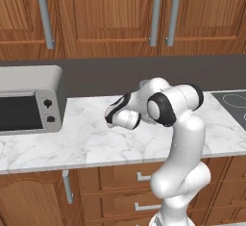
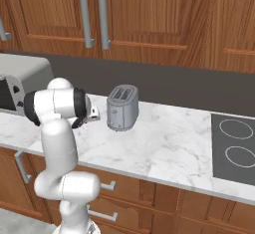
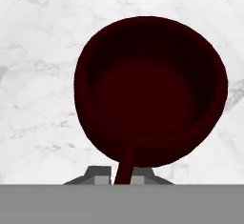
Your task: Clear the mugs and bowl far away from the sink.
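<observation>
In the hand view I look straight down into a dark maroon mug [image 3: 150, 89], round and empty, over the white marble counter [image 3: 38, 51]. Its thin handle runs down between my two fingertips. My gripper [image 3: 121, 180] is shut on that handle. From the base cameras the hand [image 1: 120, 117] hangs low over the counter in front of the arm's elbow, and its tip [image 2: 93, 112] points down at the counter. The bowl and the sink are out of view.
A silver toaster oven [image 1: 29, 105] stands at the counter's left. A silver two-slot toaster [image 2: 122, 107] sits just right of the hand. The black stovetop [image 2: 236, 148] lies at the far right. Wooden cabinets hang above.
</observation>
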Motion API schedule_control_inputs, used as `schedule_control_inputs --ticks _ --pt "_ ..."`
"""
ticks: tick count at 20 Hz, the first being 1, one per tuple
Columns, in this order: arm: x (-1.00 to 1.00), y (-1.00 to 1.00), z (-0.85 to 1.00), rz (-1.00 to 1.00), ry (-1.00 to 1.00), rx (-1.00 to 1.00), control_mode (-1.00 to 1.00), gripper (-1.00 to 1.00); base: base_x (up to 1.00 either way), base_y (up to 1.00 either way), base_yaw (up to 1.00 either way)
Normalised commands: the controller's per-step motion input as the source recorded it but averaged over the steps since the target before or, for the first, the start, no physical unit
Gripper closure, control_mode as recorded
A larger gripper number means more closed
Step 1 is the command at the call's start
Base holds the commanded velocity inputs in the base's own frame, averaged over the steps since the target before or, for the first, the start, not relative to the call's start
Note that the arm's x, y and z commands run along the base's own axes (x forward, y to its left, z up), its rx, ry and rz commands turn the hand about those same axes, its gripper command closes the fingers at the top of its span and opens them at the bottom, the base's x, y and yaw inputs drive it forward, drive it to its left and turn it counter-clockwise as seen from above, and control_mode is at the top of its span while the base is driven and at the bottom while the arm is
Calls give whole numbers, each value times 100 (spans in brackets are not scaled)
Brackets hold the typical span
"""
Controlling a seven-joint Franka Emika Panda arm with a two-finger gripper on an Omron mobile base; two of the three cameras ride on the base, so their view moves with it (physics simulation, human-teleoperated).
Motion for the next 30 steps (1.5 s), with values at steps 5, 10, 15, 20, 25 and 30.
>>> schedule_control_inputs --ticks 5,10,15,20,25,30 --pt "-13 10 31 0 -16 0 -100 -100 0 0 0" --pt "-35 0 26 -12 -6 0 -100 -100 0 0 0" --pt "-48 -11 39 -35 2 0 -100 -100 0 0 0" --pt "-33 -26 82 -33 7 0 -100 -100 0 0 0" --pt "-31 -35 100 -33 18 0 -100 -100 0 0 0" --pt "-32 -38 100 -29 18 2 -100 -100 0 0 0"
